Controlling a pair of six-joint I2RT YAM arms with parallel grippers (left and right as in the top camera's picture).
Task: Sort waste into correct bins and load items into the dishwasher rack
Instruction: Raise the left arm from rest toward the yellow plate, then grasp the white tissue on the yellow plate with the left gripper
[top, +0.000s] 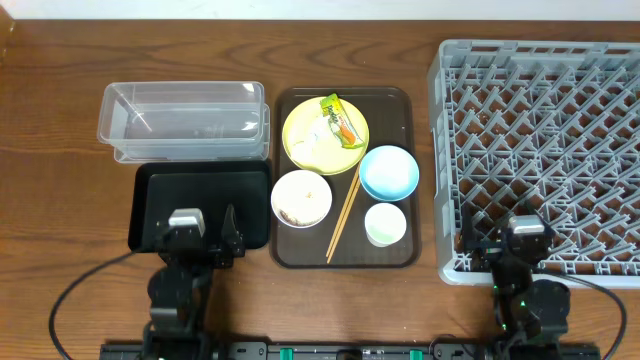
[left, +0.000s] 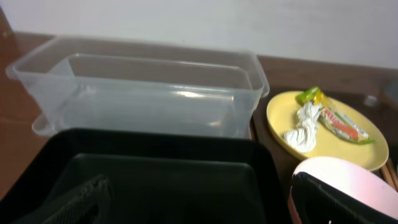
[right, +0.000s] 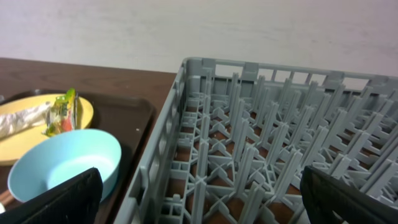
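Note:
On the brown serving tray sit the yellow plate with the green-and-orange wrapper and crumpled white paper, the light blue bowl, the white bowl with rice grains, the pale cup and the chopsticks. The clear container stands behind the black tray. The grey rack is at the right. My left gripper is open and empty over the black tray's near edge. My right gripper is open and empty over the rack's near edge.
The left wrist view shows the clear container, the black tray, the plate with wrapper and paper. The right wrist view shows the rack, blue bowl and plate. Bare wood lies left of the bins.

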